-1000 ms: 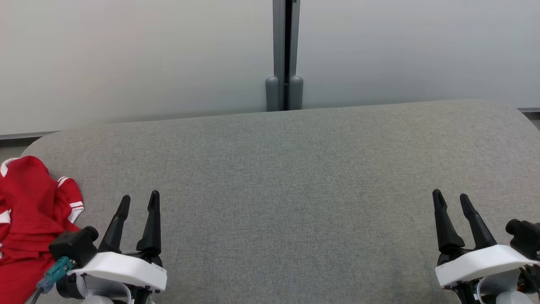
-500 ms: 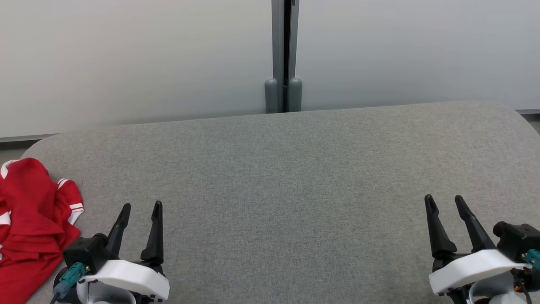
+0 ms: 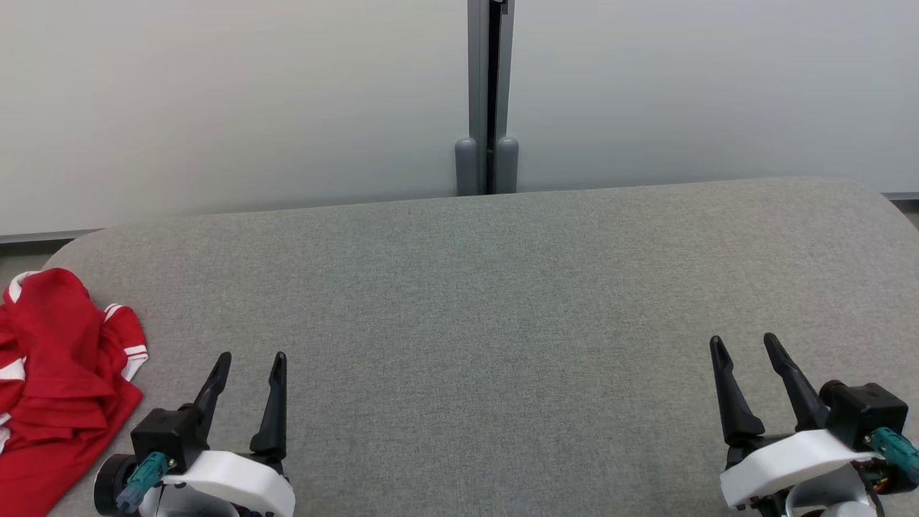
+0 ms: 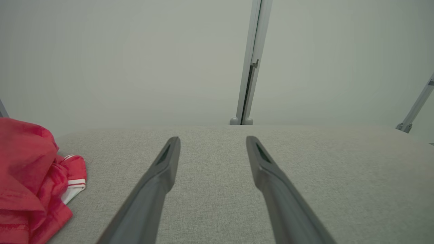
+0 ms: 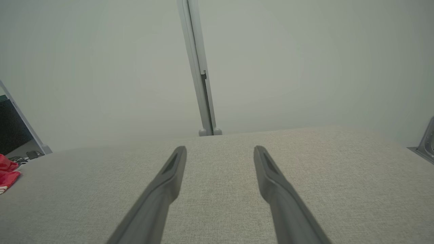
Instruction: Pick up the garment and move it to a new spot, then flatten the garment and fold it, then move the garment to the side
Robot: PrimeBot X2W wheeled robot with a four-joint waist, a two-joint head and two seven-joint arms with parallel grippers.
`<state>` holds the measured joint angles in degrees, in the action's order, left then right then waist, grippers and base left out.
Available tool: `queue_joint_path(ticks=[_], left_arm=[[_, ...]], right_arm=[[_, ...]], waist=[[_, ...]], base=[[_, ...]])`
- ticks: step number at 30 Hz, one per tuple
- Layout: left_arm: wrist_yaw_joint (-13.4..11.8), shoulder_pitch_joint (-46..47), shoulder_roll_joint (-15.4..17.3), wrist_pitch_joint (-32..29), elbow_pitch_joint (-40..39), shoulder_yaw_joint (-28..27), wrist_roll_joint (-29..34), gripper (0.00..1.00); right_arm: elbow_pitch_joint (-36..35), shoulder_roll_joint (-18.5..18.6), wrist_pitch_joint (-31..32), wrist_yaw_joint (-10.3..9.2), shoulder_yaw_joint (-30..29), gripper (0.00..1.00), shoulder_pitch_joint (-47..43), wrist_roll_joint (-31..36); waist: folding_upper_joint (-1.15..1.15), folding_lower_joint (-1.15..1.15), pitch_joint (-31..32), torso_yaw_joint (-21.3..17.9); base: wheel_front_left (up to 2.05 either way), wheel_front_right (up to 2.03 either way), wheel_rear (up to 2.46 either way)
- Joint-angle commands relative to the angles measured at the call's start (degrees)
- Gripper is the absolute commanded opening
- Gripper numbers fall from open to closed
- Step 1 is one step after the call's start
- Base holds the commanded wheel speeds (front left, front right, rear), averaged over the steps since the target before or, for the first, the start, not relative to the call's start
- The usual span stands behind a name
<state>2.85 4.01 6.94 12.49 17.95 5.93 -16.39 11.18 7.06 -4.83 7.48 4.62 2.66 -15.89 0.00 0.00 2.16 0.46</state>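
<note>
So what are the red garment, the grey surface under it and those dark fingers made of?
Red garment: thin, soft cloth, matte, with white trim; it crumples into loose folds. Grey surface: woven, flecked textile, matte, probably upholstery; its corners look rounded. Fingers: likely smooth dark plastic or rubber, judging by a faint sheen and moulded recesses near the tips.

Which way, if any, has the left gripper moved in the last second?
Yes: the left gripper has sunk a little. In the head view its tips appeared higher than the white cuff of the red garment; now they are level with it.
</note>
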Motion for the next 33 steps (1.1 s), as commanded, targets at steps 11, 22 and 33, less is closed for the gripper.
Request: queue_joint_path(ticks=[11,22,33], left_arm=[[-0.7,0.4,0.4,1.6,0.9,-0.1,4.6,1.00],[-0.3,0.3,-0.3,2.7,2.5,-0.4,7.0,1.00],[-0.1,0.7,-0.5,2.7,4.3,-0.8,5.8,1.00]], right_arm=[[0.8,-0.3,-1.1,0.02,-0.2,1.00,-0.8,4.8],[1.2,-0.9,-1.7,0.02,-0.5,1.00,-1.2,7.3],[1.8,-1.3,-1.6,0.02,-1.1,1.00,-1.2,6.2]], waist=[[0.00,0.00,0.1,0.0],[0.00,0.00,0.3,0.1],[0.00,0.00,0.5,0.1]], base=[[0.00,0.00,0.00],[0.00,0.00,0.00],[0.00,0.00,0.00]])
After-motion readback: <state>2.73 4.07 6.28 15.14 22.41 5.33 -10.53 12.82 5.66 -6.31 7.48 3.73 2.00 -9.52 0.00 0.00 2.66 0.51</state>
